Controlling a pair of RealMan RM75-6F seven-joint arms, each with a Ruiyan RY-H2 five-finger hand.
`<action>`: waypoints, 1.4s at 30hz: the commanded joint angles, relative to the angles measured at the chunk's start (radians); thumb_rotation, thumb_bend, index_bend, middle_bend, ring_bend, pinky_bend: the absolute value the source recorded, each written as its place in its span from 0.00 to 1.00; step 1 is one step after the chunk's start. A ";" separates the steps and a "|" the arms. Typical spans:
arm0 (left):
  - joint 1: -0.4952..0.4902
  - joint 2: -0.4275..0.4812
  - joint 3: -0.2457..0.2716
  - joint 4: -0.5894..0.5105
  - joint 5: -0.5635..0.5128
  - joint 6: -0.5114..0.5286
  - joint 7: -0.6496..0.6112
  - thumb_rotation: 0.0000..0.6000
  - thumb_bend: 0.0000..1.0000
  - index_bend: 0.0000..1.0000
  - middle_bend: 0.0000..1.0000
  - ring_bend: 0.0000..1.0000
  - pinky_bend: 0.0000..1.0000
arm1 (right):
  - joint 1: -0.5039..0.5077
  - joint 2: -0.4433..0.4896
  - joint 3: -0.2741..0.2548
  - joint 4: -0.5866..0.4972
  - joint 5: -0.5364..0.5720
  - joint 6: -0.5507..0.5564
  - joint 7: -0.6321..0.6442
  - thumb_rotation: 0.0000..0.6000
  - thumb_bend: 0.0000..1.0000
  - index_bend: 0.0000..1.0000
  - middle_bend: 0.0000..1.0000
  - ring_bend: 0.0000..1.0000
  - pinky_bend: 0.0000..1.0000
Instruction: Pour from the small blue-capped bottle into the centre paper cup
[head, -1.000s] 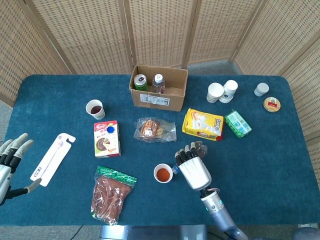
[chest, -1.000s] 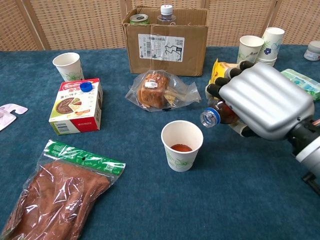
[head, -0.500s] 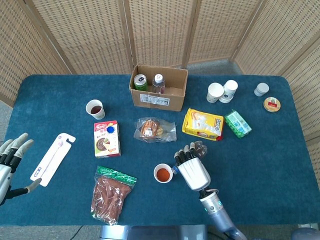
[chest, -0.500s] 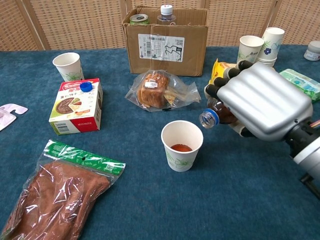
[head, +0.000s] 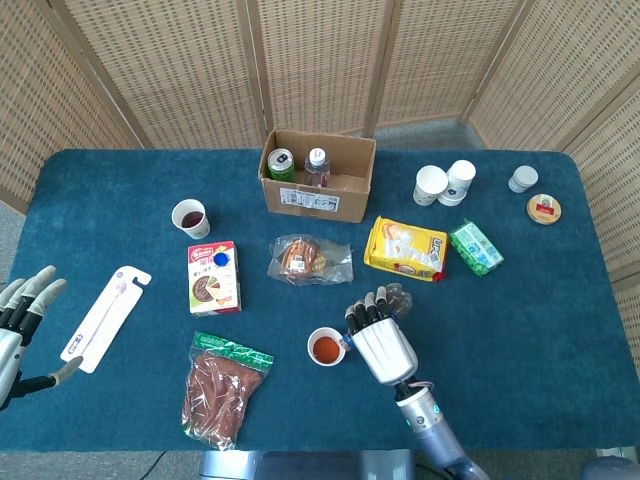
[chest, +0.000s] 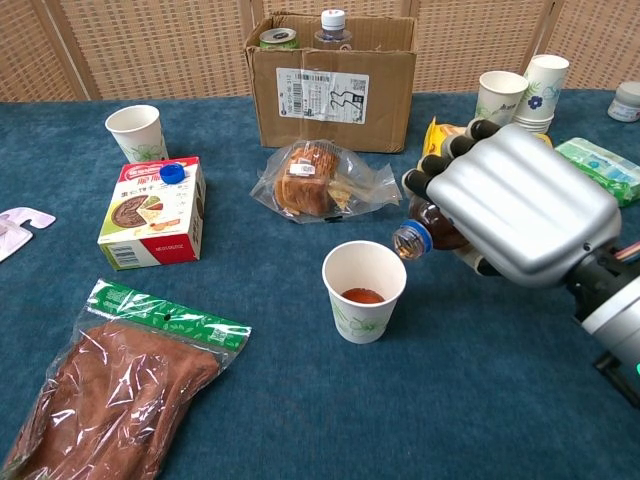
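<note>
My right hand (chest: 520, 205) (head: 382, 340) grips a small bottle (chest: 428, 227) of brown liquid. The bottle lies tipped on its side, its open blue-ringed mouth (chest: 408, 239) pointing left just above the right rim of the centre paper cup (chest: 363, 290) (head: 325, 347). That cup stands upright with reddish-brown liquid in its bottom. A loose blue cap (chest: 172, 173) (head: 221, 260) rests on the snack box. My left hand (head: 22, 305) hangs at the far left edge of the head view, fingers spread, holding nothing.
A cardboard box (chest: 332, 80) with a can and a bottle stands at the back. A bagged pastry (chest: 318, 182), snack box (chest: 153, 213), bag of brown cloth, yellow packet (head: 405, 248), a second filled cup (head: 190, 217) and stacked cups (chest: 522, 92) lie around.
My right hand has carried the tilted bottle slightly left, bringing its mouth closer over the cup's rim. The left hand has not moved.
</note>
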 joint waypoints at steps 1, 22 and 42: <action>0.000 0.000 0.000 0.000 0.000 0.000 0.000 1.00 0.25 0.00 0.00 0.00 0.00 | -0.001 -0.002 0.000 0.001 -0.002 0.001 -0.002 1.00 0.90 0.46 0.60 0.29 0.77; -0.001 0.001 0.002 -0.002 0.001 -0.004 -0.001 1.00 0.25 0.00 0.00 0.00 0.00 | -0.007 -0.007 0.003 0.006 -0.018 0.003 -0.033 1.00 0.90 0.46 0.60 0.29 0.77; -0.002 0.003 0.002 0.000 0.002 -0.003 -0.007 1.00 0.25 0.00 0.00 0.00 0.00 | -0.015 -0.017 0.007 0.009 -0.015 -0.003 -0.070 1.00 0.90 0.46 0.61 0.29 0.77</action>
